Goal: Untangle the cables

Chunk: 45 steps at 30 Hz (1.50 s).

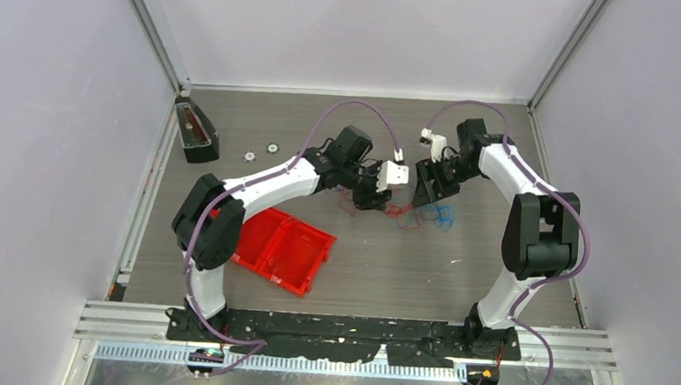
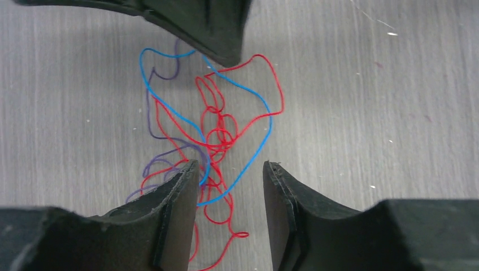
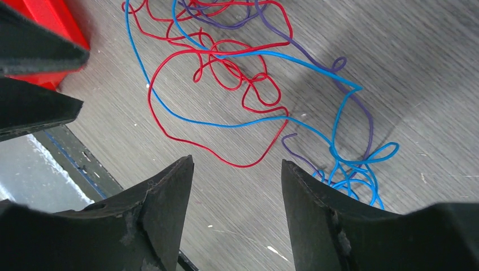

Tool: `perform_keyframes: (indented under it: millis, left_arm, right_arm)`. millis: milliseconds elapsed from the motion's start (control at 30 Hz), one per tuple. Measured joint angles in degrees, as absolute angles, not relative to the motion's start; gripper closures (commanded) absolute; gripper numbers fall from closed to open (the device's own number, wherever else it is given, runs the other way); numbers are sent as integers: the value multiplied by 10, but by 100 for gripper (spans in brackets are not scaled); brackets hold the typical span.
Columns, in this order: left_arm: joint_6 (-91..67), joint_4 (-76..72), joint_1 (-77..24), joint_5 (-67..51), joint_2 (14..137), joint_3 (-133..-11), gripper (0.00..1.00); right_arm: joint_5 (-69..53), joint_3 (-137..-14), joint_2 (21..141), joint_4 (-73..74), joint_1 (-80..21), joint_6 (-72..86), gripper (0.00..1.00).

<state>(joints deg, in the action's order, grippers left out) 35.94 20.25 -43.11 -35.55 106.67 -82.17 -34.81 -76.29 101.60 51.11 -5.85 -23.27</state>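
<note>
The cables [image 1: 417, 212] lie in one tangle on the table between my two grippers. In the left wrist view red strands [image 2: 219, 137] knot in the middle, with a blue strand [image 2: 270, 124] and a purple strand [image 2: 149, 113] looped through them. My left gripper [image 2: 231, 166] is open just over the tangle's near end, with red and blue loops lying between its fingers. My right gripper [image 3: 237, 162] is open above bare table, just short of a red loop [image 3: 226, 62]. A bunched blue strand [image 3: 350, 178] and a purple strand [image 3: 370, 121] lie beside its right finger.
A red two-compartment tray [image 1: 283, 243] sits in front of the left arm and shows in the right wrist view [image 3: 51, 22]. A black wedge-shaped object [image 1: 196, 133] and two small round parts [image 1: 251, 156] lie at the back left. Enclosure walls ring the table.
</note>
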Motion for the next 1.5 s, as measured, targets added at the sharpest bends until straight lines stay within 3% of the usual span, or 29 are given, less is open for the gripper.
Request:
perform_keyframes:
  millis: [100,233,533,833,900,967,1133,1333,1433,1467,1500]
  left_arm:
    - [343,189,-431,-340,1075,-830,40]
    - [283,182,-430,-324,1095,-861,41]
    - [37,181,-400,-351,1155,-911,56]
    - [-102,184,-379,-399,1229,-939,62]
    - [-115,184,-380,-409,1237,-942,67]
    - [-122,183,-380,-416,1247,-949,77]
    - [-141,178,-380,-430,1255,-955,99]
    - [-126,175,-377,-439,1243,-953,100]
    - [-115,176,-373,-450,1223,-953,100]
    - [-111,176,-372,-454,1214,-952,100]
    - [-100,176,-371,-461,1198,-946,100]
  right_arm:
    - [-357,-760,1016,509,-51,-223,40]
    - [-359,-759,1016,498,-35,-214,43]
    - [-357,-747,1016,469,4,-197,44]
    - [-357,-747,1016,466,29,-196,42]
    - [-357,-747,1016,466,29,-196,42]
    - [-357,-747,1016,466,29,-196,41]
    - [-361,-747,1016,466,29,-197,31]
    - [-385,-747,1016,445,25,-192,26]
    - [-397,-751,1016,437,22,-189,16]
    - [-400,-753,1016,435,22,-188,3]
    - [-404,-753,1016,427,20,-186,1]
